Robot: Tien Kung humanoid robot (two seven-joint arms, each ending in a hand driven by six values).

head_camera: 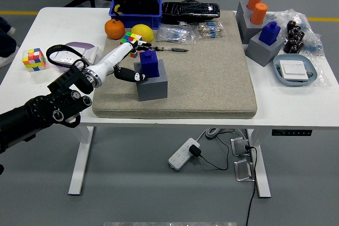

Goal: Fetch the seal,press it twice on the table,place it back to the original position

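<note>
While we scan from the left edge, first up is a colourful puzzle cube (33, 59) sitting near the left end of the white worktop (21, 86), with a white gadget (68, 56) just right of it. Our left arm comes in from the lower left, and the left hand (127, 62) reaches over the near-left part of the beige mat (212, 78). Its white fingers (139, 75) are open around the blue seal (150, 63), one on the near-left side and the rest behind it, so we wouldn't call that gripping it. That seal sits upright on top of its grey block (152, 85), on the mat's left half. Behind the hand we've got an orange (114, 28), a lemon (143, 33) and a blue bin (135, 5) at the far edge. Further right, a second blue seal (270, 31) stands on another grey block (263, 50) past the mat's right edge, with two orange cylinders (258, 5) behind and a pale blue tray (295, 71) nearer us.
</note>
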